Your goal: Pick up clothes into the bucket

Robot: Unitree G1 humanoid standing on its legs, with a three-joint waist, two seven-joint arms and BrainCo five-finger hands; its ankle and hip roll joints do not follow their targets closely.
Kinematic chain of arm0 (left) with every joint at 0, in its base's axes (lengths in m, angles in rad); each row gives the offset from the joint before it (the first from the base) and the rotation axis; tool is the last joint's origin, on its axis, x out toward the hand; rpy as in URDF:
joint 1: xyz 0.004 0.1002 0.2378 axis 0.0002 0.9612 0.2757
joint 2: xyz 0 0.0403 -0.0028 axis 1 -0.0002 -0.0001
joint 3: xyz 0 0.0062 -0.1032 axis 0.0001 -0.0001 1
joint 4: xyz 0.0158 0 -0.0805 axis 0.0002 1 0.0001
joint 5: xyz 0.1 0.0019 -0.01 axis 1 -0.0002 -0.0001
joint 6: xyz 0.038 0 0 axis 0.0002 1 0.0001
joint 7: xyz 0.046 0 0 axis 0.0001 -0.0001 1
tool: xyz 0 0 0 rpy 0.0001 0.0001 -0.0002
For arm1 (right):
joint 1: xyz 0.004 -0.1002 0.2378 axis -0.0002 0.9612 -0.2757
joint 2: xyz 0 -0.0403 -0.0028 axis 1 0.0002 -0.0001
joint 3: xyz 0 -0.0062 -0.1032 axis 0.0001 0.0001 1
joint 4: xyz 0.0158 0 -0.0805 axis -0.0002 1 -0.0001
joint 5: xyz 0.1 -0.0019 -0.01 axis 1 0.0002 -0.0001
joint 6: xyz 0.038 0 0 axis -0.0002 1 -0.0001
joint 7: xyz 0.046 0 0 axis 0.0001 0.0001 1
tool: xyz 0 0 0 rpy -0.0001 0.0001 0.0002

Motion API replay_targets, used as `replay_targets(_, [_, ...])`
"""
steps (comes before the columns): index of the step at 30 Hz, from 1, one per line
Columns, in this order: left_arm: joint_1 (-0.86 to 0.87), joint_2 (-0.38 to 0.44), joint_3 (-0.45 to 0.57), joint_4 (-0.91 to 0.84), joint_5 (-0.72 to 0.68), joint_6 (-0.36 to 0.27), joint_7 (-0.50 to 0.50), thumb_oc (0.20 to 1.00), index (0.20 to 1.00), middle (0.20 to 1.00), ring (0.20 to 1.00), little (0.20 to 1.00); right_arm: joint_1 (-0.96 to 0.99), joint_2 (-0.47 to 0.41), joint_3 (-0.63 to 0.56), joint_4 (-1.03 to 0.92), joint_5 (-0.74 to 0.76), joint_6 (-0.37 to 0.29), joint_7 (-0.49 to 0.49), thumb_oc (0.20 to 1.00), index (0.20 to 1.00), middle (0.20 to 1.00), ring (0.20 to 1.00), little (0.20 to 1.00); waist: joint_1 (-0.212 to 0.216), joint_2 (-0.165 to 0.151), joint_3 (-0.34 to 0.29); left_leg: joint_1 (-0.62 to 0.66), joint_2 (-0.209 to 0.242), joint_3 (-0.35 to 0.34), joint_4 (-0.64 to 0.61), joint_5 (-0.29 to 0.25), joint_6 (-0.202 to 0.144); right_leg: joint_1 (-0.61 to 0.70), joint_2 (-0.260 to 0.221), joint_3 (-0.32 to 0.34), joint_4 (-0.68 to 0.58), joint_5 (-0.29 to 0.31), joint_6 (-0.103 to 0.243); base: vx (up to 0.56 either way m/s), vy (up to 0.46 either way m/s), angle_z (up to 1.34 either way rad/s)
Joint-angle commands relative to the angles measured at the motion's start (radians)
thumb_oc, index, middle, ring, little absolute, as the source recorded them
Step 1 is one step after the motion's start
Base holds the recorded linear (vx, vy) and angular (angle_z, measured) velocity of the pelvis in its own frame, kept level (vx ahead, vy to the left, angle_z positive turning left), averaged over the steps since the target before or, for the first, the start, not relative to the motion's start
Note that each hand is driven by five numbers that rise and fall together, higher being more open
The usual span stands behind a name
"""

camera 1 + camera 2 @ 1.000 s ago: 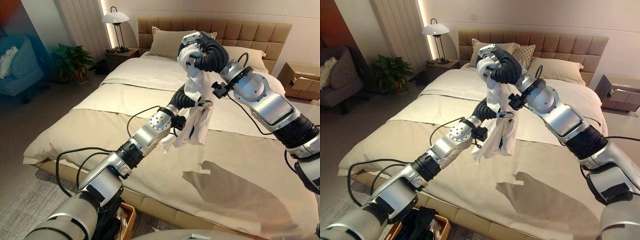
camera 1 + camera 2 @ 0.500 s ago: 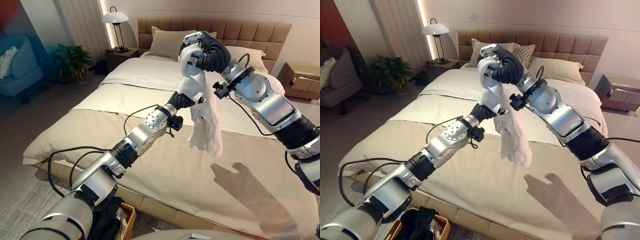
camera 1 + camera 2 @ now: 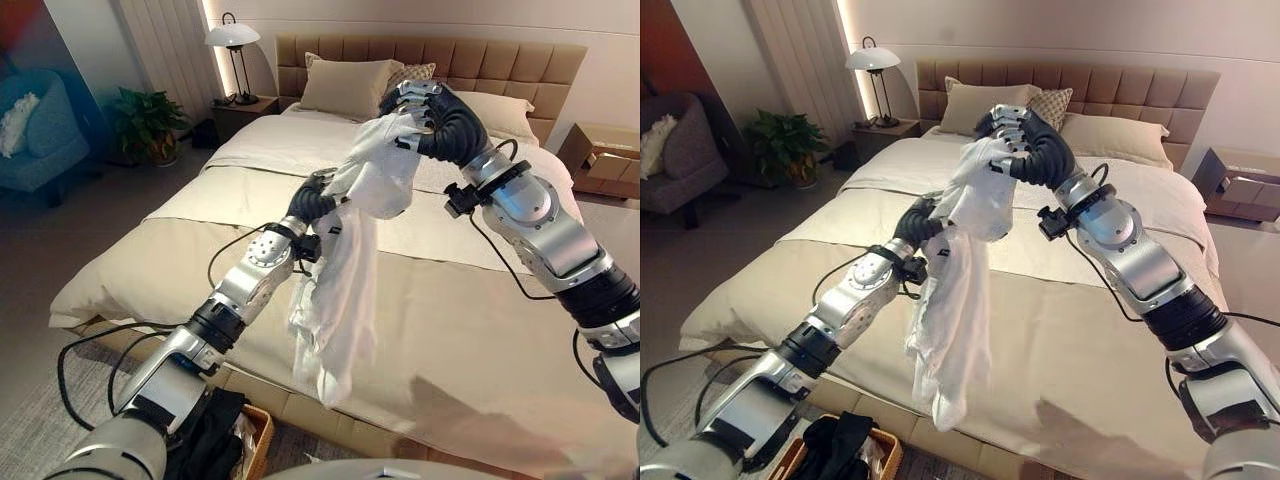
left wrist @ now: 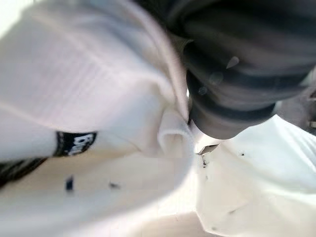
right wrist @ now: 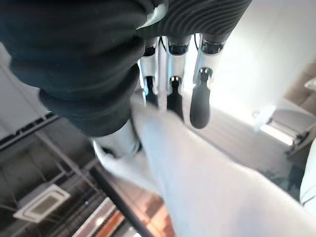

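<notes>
Both hands are raised over the wide bed with the beige cover (image 3: 470, 330), and between them they carry a white cloth garment (image 3: 345, 270) clear of the bedding. The right hand (image 3: 425, 105), in its dark ribbed cover, is the higher of the two — its fingers are curled round the bunched top of the garment, and in its wrist view the white fabric (image 5: 207, 182) runs out from under the dark-tipped fingers (image 5: 200, 106). The left hand (image 3: 923, 218) sits lower and towards the robot from the right hand, and it too is closed on the cloth, gripping a fold at the garment's side; its wrist view has white fabric (image 4: 89, 89) pressed right against the dark cover. From the left hand the rest of the garment hangs down in a long loose drape, its lowest end dangling below both hands above the near edge of the bed. Far below the left hand, beside the robot's left arm on the floor, stands a woven wicker basket (image 3: 883, 457) with dark clothing (image 3: 840, 440) in it — well apart from the white garment.
</notes>
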Motion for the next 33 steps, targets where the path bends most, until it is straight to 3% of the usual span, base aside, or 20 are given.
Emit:
replay_targets(1, [0.023,0.050,0.091,-0.034,-0.056,-0.082,0.016,0.200,0.200,0.200,0.200,0.200,0.062,-0.014,-0.151,-0.033,0.064,-0.070,-0.022,1.000,1.000,1.000,1.000,1.000,0.019,-0.045,-0.055,-0.034,-0.030,-0.043,0.089,-0.090,0.013,-0.065,-0.071,-0.032,0.128,-0.024,0.049,0.00,0.000,0.00])
replay_targets(7, [0.269,0.097,0.300,-0.133,-0.045,-0.092,-0.003,0.200,0.200,0.200,0.200,0.200,0.351,0.087,-0.392,-0.030,0.091,-0.084,-0.018,1.000,1.000,1.000,1.000,1.000,0.022,-0.034,-0.044,-0.038,-0.030,-0.044,0.083,-0.091,0.016,-0.070,-0.071,-0.031,0.127,-0.030,0.047,0.00,0.000,0.00])
replay_targets(11, [0.388,0.140,0.461,-0.171,0.010,-0.113,0.003,0.200,0.200,0.200,0.200,0.200,0.510,0.155,-0.497,0.032,0.069,-0.071,-0.020,1.000,1.000,1.000,1.000,1.000,0.021,-0.025,-0.033,-0.044,-0.030,-0.043,0.081,-0.090,0.017,-0.081,-0.070,-0.028,0.132,-0.033,0.043,0.00,0.000,0.00])
replay_targets(12, [0.392,0.141,0.462,-0.174,0.011,-0.112,0.003,0.200,0.200,0.200,0.200,0.200,0.513,0.157,-0.497,0.030,0.068,-0.070,-0.020,1.000,1.000,1.000,1.000,1.000,0.021,-0.026,-0.035,-0.044,-0.030,-0.043,0.081,-0.090,0.017,-0.081,-0.070,-0.028,0.132,-0.034,0.043,0.00,0.000,0.00])
replay_targets(13, [0.451,0.169,0.549,-0.194,0.047,-0.123,0.007,0.200,0.200,0.200,0.200,0.200,0.589,0.183,-0.543,0.074,0.040,-0.062,-0.021,1.000,1.000,1.000,1.000,1.000,0.021,-0.024,-0.030,-0.046,-0.030,-0.043,0.079,-0.089,0.017,-0.084,-0.069,-0.027,0.132,-0.035,0.041,0.00,0.000,0.00])
replay_targets(17, [0.560,0.230,0.722,-0.258,0.130,-0.158,0.014,0.200,0.200,0.200,0.200,0.200,0.739,0.250,-0.596,0.174,-0.060,-0.037,0.006,1.000,1.000,1.000,1.000,1.000,0.020,-0.017,-0.016,-0.061,-0.032,-0.044,0.081,-0.088,0.017,-0.098,-0.067,-0.025,0.137,-0.037,0.039,0.00,0.000,0.00])
replay_targets(23, [0.687,0.294,0.886,-0.251,0.193,-0.195,0.030,0.200,0.200,0.200,0.200,0.200,0.846,0.342,-0.559,0.405,-0.174,-0.032,0.030,1.000,1.000,1.000,1.000,1.000,0.025,-0.011,0.026,-0.099,-0.031,-0.052,0.093,-0.080,0.015,-0.134,-0.067,-0.031,0.152,-0.037,0.036,-0.03,0.005,0.00])
replay_targets(27, [0.730,0.274,0.912,-0.231,0.245,-0.210,0.066,0.200,0.200,0.200,0.200,0.200,0.853,0.407,-0.480,0.573,-0.222,-0.036,0.024,1.000,1.000,1.000,1.000,1.000,0.028,-0.015,0.075,-0.149,-0.032,-0.059,0.120,-0.074,0.012,-0.181,-0.066,-0.032,0.179,-0.036,0.031,-0.11,0.013,0.02])
replay_targets(30, [0.744,0.235,0.912,-0.225,0.256,-0.230,0.089,0.200,0.200,0.200,0.200,0.200,0.838,0.426,-0.430,0.645,-0.295,-0.041,0.002,1.000,1.000,1.000,1.000,1.000,0.032,-0.018,0.125,-0.206,-0.037,-0.061,0.163,-0.074,0.013,-0.235,-0.068,-0.028,0.211,-0.033,0.028,-0.19,0.023,0.04])
replay_targets(31, [0.737,0.214,0.895,-0.208,0.250,-0.235,0.100,0.200,0.200,0.200,0.200,0.200,0.828,0.430,-0.395,0.697,-0.337,-0.041,-0.004,1.000,1.000,1.000,1.000,1.000,0.034,-0.023,0.169,-0.250,-0.041,-0.067,0.197,-0.073,0.013,-0.272,-0.069,-0.026,0.238,-0.030,0.024,-0.19,0.022,0.05])
replay_targets(33, [0.733,0.204,0.884,-0.191,0.247,-0.240,0.106,0.200,0.200,0.200,0.200,0.200,0.822,0.428,-0.373,0.722,-0.364,-0.042,-0.011,1.000,1.000,1.000,1.000,1.000,0.035,-0.026,0.186,-0.279,-0.045,-0.071,0.224,-0.077,0.015,-0.297,-0.071,-0.026,0.257,-0.031,0.022,-0.18,0.019,0.08])
